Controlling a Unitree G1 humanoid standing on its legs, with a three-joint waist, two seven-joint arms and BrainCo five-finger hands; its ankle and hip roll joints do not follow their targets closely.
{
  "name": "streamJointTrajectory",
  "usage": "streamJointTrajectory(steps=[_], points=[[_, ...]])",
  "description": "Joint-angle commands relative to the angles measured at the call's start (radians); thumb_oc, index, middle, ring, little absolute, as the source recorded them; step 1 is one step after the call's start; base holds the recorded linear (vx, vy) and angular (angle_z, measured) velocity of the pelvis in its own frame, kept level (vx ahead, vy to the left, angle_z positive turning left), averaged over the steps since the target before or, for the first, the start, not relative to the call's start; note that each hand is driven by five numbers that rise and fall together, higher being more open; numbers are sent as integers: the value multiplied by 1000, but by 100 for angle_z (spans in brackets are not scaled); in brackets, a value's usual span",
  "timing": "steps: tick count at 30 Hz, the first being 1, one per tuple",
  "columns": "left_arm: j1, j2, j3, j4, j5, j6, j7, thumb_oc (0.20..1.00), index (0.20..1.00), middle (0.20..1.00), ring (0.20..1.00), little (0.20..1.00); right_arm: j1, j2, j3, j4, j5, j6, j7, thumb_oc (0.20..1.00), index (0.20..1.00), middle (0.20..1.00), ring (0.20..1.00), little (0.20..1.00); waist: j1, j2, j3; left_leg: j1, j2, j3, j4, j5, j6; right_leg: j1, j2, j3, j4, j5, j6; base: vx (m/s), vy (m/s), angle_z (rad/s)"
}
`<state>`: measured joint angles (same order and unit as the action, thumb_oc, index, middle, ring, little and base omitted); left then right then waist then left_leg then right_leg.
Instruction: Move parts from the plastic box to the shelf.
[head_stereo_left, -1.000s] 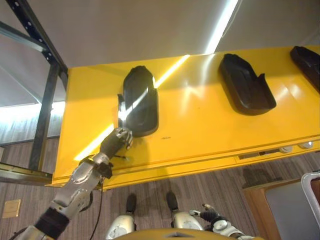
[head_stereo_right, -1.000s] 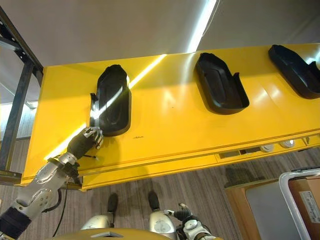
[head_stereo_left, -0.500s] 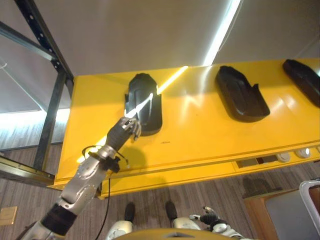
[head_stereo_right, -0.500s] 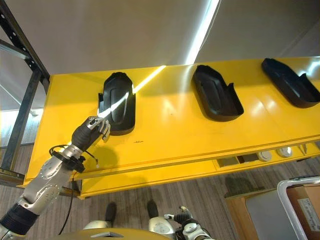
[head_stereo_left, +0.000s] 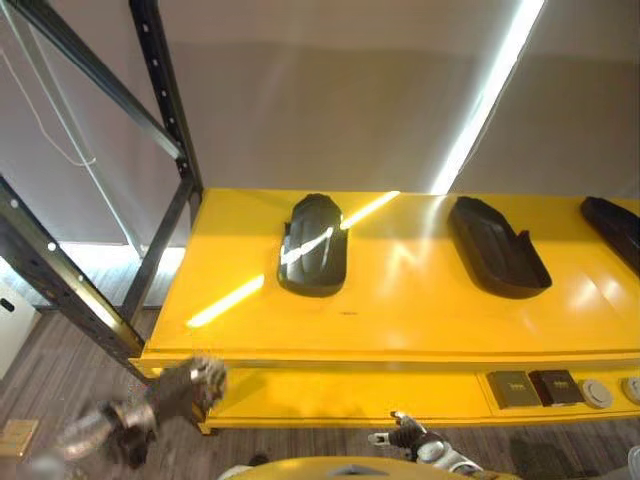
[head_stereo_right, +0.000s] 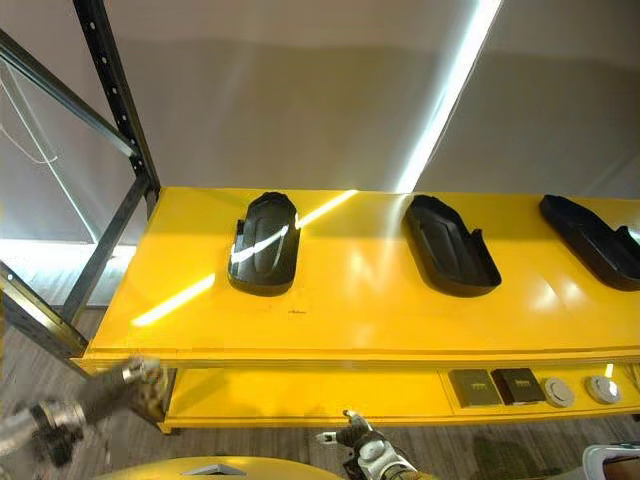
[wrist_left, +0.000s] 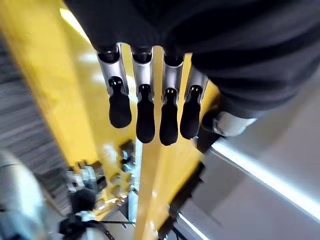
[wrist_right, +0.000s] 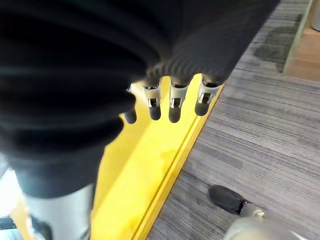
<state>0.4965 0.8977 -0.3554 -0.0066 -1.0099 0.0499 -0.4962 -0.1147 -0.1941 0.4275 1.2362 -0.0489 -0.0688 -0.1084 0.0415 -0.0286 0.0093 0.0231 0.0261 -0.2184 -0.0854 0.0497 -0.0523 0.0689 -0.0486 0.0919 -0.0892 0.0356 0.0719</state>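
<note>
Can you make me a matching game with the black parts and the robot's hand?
Things:
1. leftmost black part
2. middle black part
3. left hand
4. square pads

Places:
A. on the lower level of the yellow shelf
B. near the shelf's left end, on top
C. below the shelf's front edge, holding nothing
D. near the shelf's centre, on top

Pairs: 1-B, 2-D, 3-C, 4-A
</note>
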Motion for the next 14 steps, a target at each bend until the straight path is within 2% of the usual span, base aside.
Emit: streamJointTrajectory(steps=[1,4,6,7,8,9,10,11,12,13,14], points=[[1,-6,-11,75,69,25,-96,1000,1000,1000,1000,1000,-60,5,20,19,-62,-31,11,1000,1000,1000,1000,1000,-13,0,22,3,20,3,37,-78,8,-17,-29,-31,73,-93,34,-69,-8,3],[-5,-160,-54,437,264,27,-105,1000,1000,1000,1000,1000,-57,7,26,38,-74,-25,15,1000,1000,1000,1000,1000,-16,6,32,5,24,4,36,-81,7,-13,-26,-36,75,-106,29,-29,-5,-1],[-49,-293,-46,662,407,-25,-65,1000,1000,1000,1000,1000,-53,4,18,42,-68,-23,11,1000,1000,1000,1000,1000,-21,11,40,-5,25,2,39,-70,6,-21,-26,-38,78,-101,28,-41,4,-1],[-89,-395,29,893,539,-62,31,1000,1000,1000,1000,1000,-38,4,3,51,-64,-23,10,1000,1000,1000,1000,1000,-21,8,39,-4,27,3,36,-72,6,-18,-25,-42,76,-106,24,0,0,0],[-96,-403,30,907,543,-70,31,1000,1000,1000,1000,1000,-40,2,4,51,-64,-23,10,1000,1000,1000,1000,1000,-23,11,41,-4,27,2,35,-72,6,-18,-25,-43,76,-107,24,0,0,0],[-148,-482,131,1116,634,-88,132,1000,1000,1000,1000,1000,-26,-1,-20,56,-55,-25,7,1000,1000,1000,1000,1000,-27,7,39,-12,27,1,35,-67,7,-22,-25,-46,74,-104,21,-39,16,5],[-190,-515,220,1220,666,-103,199,1000,1000,1000,1000,1000,-19,-5,-38,59,-49,-26,4,1000,1000,1000,1000,1000,-29,4,36,-18,27,0,36,-64,7,-26,-26,-47,72,-102,19,-39,16,18],[-193,-517,221,1224,667,-106,200,1000,1000,1000,1000,1000,-20,-5,-38,59,-49,-26,4,1000,1000,1000,1000,1000,-30,4,37,-18,27,-1,36,-64,7,-26,-26,-48,73,-103,19,-36,12,23],[-262,-545,394,1374,714,-126,353,1000,1000,1000,1000,1000,-8,-6,-76,63,-28,-28,-4,1000,1000,1000,1000,1000,-30,-4,29,-27,24,-4,34,-60,6,-29,-27,-53,67,-100,16,-19,8,24],[-263,-545,395,1375,714,-127,353,1000,1000,1000,1000,1000,-9,-6,-75,63,-28,-28,-4,1000,1000,1000,1000,1000,-31,-5,30,-27,24,-5,34,-60,6,-29,-27,-54,67,-101,16,-16,17,13],[-308,-558,475,1419,785,-158,475,1000,1000,1000,1000,1000,1,-12,-94,54,-15,-32,-23,1000,1000,1000,1000,1000,-29,-11,25,-27,22,-6,32,-62,6,-25,-30,-61,63,-101,15,6,13,10]])
